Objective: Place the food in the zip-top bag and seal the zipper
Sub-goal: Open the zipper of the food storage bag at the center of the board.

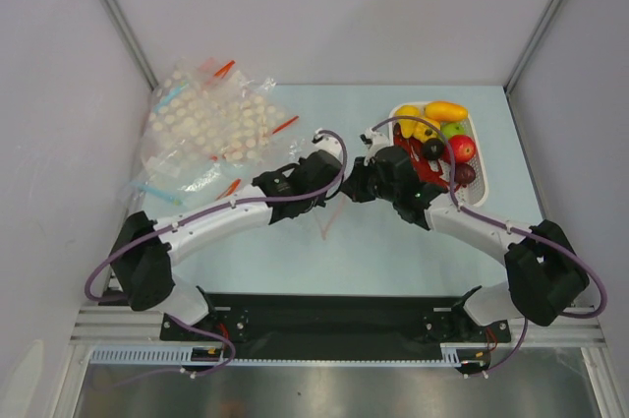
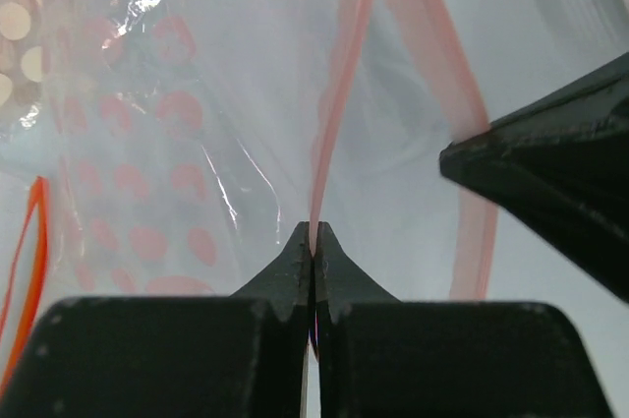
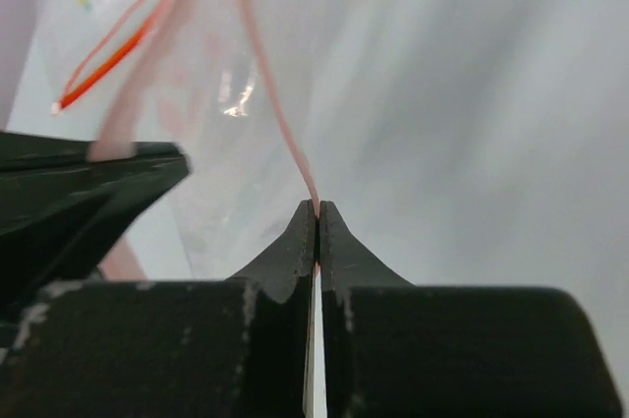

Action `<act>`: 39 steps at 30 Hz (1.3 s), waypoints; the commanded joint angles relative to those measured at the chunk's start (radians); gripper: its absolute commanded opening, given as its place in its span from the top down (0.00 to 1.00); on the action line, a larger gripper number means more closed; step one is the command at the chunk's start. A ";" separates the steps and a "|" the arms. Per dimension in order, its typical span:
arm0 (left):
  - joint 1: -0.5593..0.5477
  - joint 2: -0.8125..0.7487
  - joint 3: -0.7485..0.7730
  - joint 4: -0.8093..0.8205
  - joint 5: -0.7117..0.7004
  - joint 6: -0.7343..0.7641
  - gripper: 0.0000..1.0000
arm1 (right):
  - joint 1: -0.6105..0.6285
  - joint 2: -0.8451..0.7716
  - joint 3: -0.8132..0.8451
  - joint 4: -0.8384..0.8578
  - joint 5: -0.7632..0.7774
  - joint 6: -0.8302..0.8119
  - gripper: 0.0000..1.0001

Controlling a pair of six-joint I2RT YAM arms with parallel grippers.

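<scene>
End effectors, left and right, pinch one zipper.

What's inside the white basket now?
Yellow pepper, mango, green apple, red apple, dark purple fruit and part of a red lobster; the right arm covers the basket's near-left corner.

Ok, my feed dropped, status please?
Left gripper, right gripper both shut on zipper. Zip-top bag held between them. Food sits in basket. Dotted bags far left.
</scene>
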 commanded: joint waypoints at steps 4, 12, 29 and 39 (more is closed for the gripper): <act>0.064 -0.030 -0.037 0.084 0.142 -0.033 1.00 | -0.058 0.027 0.072 -0.205 0.119 -0.012 1.00; 0.070 -0.065 -0.059 0.122 0.223 -0.047 1.00 | -0.057 0.001 0.066 -0.205 0.119 -0.025 0.75; 0.070 -0.263 -0.168 0.236 0.428 -0.095 1.00 | 0.063 -0.030 -0.041 0.108 0.073 -0.008 0.44; 0.070 -0.375 -0.194 0.201 0.303 -0.105 1.00 | 0.021 0.087 0.052 -0.084 0.285 0.035 0.44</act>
